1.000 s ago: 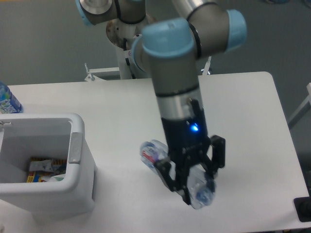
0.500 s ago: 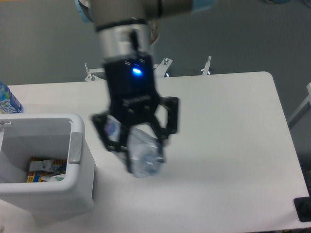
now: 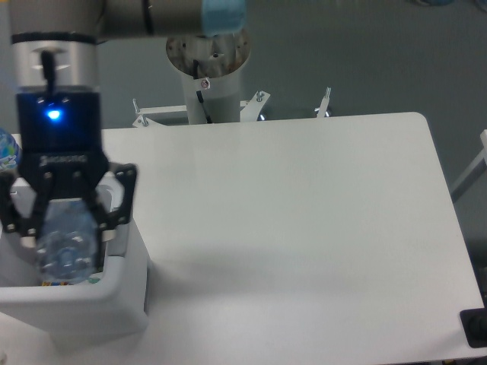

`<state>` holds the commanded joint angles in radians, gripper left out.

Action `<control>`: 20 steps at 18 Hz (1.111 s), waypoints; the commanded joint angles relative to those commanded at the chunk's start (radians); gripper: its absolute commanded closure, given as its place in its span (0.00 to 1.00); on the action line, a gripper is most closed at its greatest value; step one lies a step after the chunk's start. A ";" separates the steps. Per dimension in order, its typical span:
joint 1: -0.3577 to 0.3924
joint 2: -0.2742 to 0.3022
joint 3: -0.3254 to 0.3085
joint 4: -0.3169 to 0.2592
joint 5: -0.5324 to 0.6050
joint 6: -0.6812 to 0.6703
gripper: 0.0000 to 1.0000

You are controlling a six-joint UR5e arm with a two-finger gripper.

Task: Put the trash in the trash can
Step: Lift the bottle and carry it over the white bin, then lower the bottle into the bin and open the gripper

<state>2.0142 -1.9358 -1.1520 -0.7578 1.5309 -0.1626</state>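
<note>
I work in a robotics lab: my arm's pedestal stands bolted behind the far edge of a plain white table, over bare grey floor.

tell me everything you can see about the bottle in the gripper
The bottle is clear, crinkled plastic, and looks empty. It is held between the fingers of the gripper, which is shut on it, and hangs over the open white bin at the table's left edge, its lower end well above the rim. One end faces the camera. Its label and cap are not visible.
</note>
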 joint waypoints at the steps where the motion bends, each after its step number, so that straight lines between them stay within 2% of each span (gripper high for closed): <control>1: -0.005 -0.005 -0.003 0.000 0.000 0.000 0.43; 2: -0.005 -0.008 -0.006 0.000 0.000 0.000 0.39; 5: -0.005 -0.020 -0.017 0.000 0.002 0.009 0.00; 13: 0.001 -0.014 -0.018 -0.003 0.020 0.040 0.00; 18: 0.093 -0.009 -0.038 -0.002 0.109 0.077 0.00; 20: 0.139 -0.008 -0.044 -0.005 0.112 0.156 0.00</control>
<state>2.1535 -1.9436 -1.1964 -0.7624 1.6429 -0.0066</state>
